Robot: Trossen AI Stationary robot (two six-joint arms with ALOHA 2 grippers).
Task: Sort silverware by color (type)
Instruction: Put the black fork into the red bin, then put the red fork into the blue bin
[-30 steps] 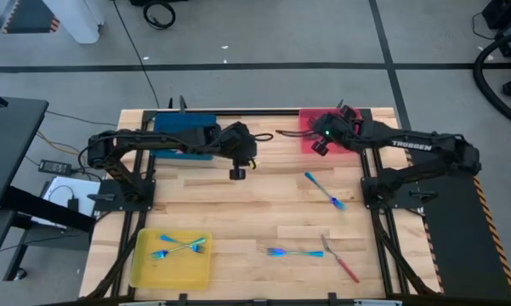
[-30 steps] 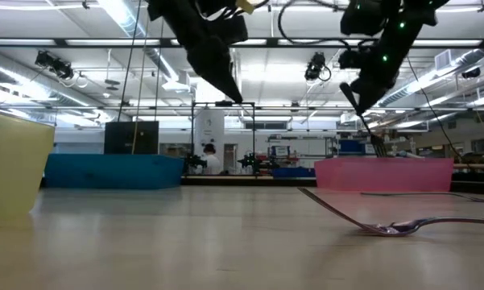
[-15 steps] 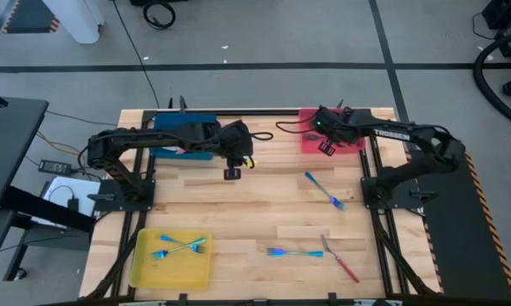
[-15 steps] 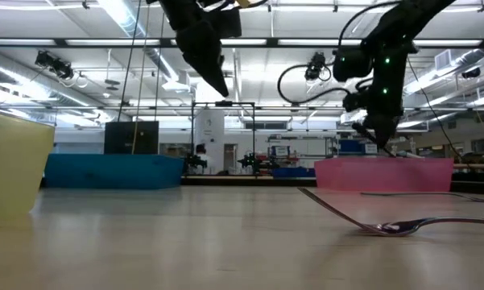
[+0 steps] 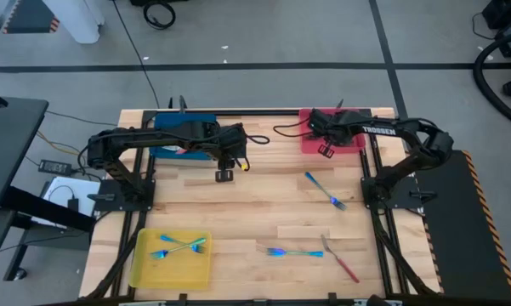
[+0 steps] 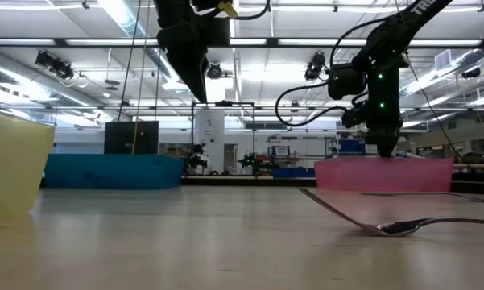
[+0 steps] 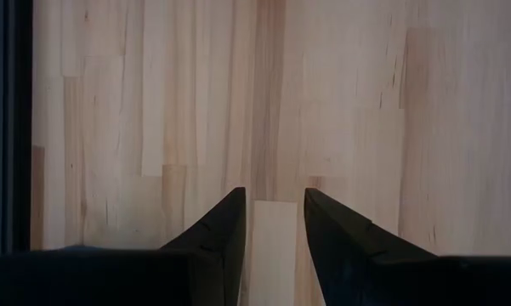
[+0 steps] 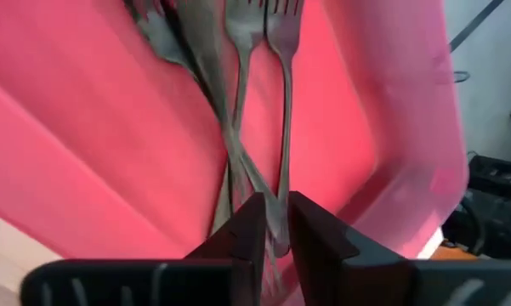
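My right gripper (image 5: 326, 150) (image 6: 384, 149) (image 8: 276, 234) hangs low over the near left part of the red tray (image 5: 344, 136), opening to let go of a grey metal fork (image 8: 238, 144). Other grey forks (image 8: 282, 102) lie on the tray's floor under it. My left gripper (image 5: 224, 176) (image 7: 276, 221) is open and empty above bare wood, just off the blue tray (image 5: 183, 136). On the table lie a blue fork (image 5: 326, 189), a blue utensil (image 5: 289, 252) and a red-handled fork (image 5: 341, 260). Two blue forks (image 5: 178, 248) lie crossed in the yellow tray (image 5: 144, 272). My right gripper opens its two fingers around the grey fork's slim handle (image 8: 259, 189), coming from above and pointing down into the red tray. The fork runs away from the fingers across the other grey forks. I cannot tell whether its tine end rests on them.
The blue tray sits at the far left, the red tray at the far right, the yellow tray at the near left corner. A utensil (image 6: 386, 227) lies close to the low camera. Bare wood (image 5: 255, 200) spreads between the arms.
My right gripper came down into the red tray. The grey fork, which hung slanting below it in the air, is now down among the tray's forks. My left gripper drifted toward the table's left, still open.
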